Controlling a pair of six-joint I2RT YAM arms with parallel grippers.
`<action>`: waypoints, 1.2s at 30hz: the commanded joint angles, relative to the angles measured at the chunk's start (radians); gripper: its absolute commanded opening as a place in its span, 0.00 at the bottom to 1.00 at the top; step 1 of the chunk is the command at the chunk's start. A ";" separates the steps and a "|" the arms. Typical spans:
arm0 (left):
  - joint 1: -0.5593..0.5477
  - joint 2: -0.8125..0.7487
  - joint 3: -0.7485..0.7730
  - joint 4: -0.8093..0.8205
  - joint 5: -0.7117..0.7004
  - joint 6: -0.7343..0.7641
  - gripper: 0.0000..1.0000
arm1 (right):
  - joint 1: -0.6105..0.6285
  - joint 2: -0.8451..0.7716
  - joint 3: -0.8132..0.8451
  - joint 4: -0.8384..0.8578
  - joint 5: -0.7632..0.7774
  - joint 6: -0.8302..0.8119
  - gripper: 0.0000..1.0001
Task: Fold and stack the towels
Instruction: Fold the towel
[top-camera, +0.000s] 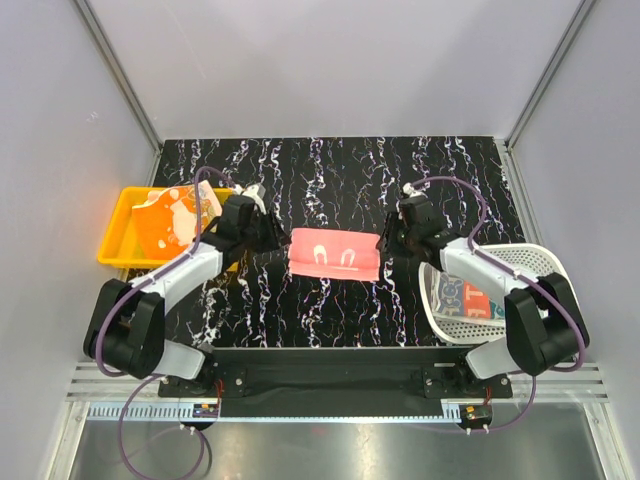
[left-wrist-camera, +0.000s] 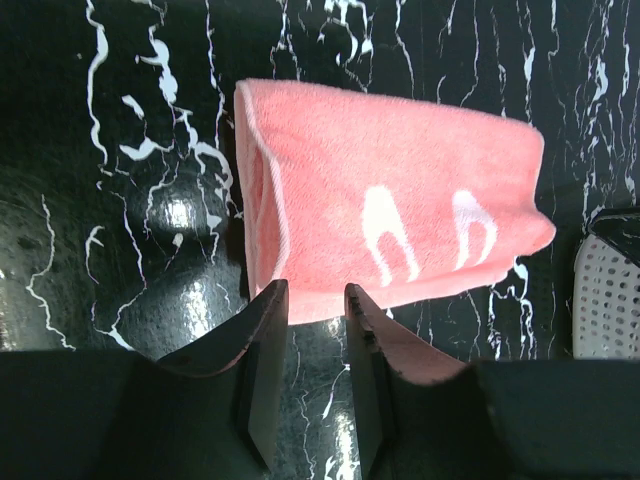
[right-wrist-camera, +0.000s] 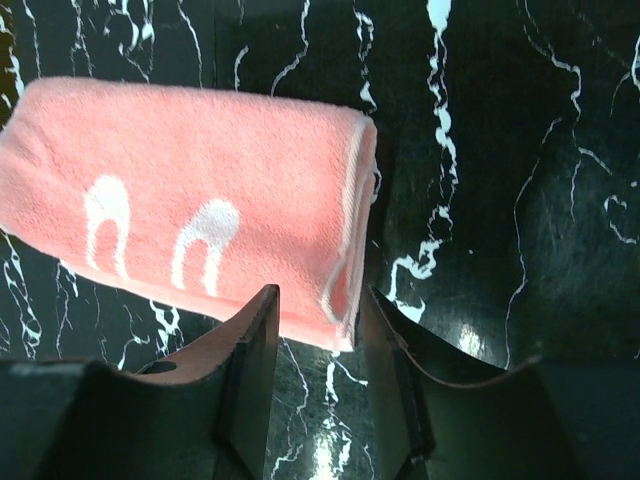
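Note:
A pink towel with white marks (top-camera: 334, 254) lies folded into a flat rectangle on the black marbled table. My left gripper (top-camera: 276, 240) is at its left end; in the left wrist view the fingers (left-wrist-camera: 316, 300) are a little apart and empty, just short of the towel's (left-wrist-camera: 390, 200) edge. My right gripper (top-camera: 386, 243) is at its right end; its fingers (right-wrist-camera: 318, 305) are apart, with the towel's (right-wrist-camera: 200, 200) hemmed corner right at the tips, not pinched. An orange and white printed towel (top-camera: 172, 222) lies in the yellow tray. Another printed towel (top-camera: 470, 298) lies in the white basket.
The yellow plastic tray (top-camera: 118, 235) stands at the left edge of the table. The white mesh basket (top-camera: 535, 262) stands at the right, under the right arm; its rim shows in the left wrist view (left-wrist-camera: 605, 300). Grey walls enclose the table.

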 joint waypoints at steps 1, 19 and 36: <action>-0.007 0.016 0.101 -0.039 -0.056 0.013 0.34 | 0.030 0.032 0.076 -0.025 0.048 0.022 0.46; -0.080 0.162 0.060 -0.092 -0.186 0.010 0.18 | 0.101 0.084 0.001 -0.050 0.103 0.074 0.25; -0.086 0.081 0.061 -0.165 -0.197 -0.016 0.05 | 0.111 0.058 -0.015 -0.056 0.106 0.076 0.11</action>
